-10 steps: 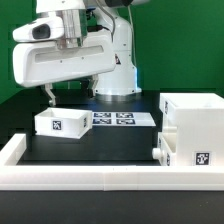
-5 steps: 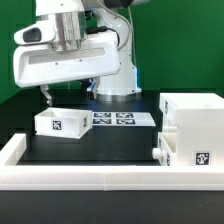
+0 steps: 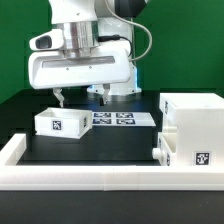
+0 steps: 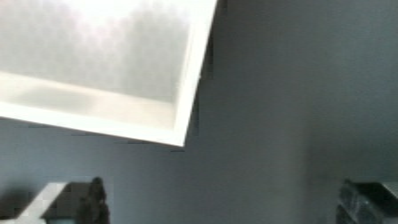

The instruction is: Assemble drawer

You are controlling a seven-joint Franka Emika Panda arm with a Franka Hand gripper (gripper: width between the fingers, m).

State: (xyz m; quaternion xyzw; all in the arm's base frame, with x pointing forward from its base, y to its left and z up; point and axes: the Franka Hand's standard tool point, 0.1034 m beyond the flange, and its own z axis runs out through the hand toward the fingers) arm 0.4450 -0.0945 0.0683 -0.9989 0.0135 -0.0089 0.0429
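A small white box tray (image 3: 60, 123) with a square tag lies on the black table at the exterior view's left. Its corner also shows in the wrist view (image 4: 98, 60). The large cube-shaped housing (image 3: 197, 118) stands at the right, and a smaller tagged white part (image 3: 168, 148) sits against its left side. My gripper (image 3: 83, 98) hangs open and empty above the table, just behind and to the right of the small tray. Its fingertips (image 4: 71, 200) show far apart in the wrist view with only dark table between them.
The marker board (image 3: 120, 118) lies flat to the right of the tray. A long low white rail (image 3: 90, 176) edges the table's front and left side. The arm's white base (image 3: 118, 85) stands at the back.
The gripper has moved a little toward the exterior view's right and slightly lower. The jaws stay open. The parts have not moved.
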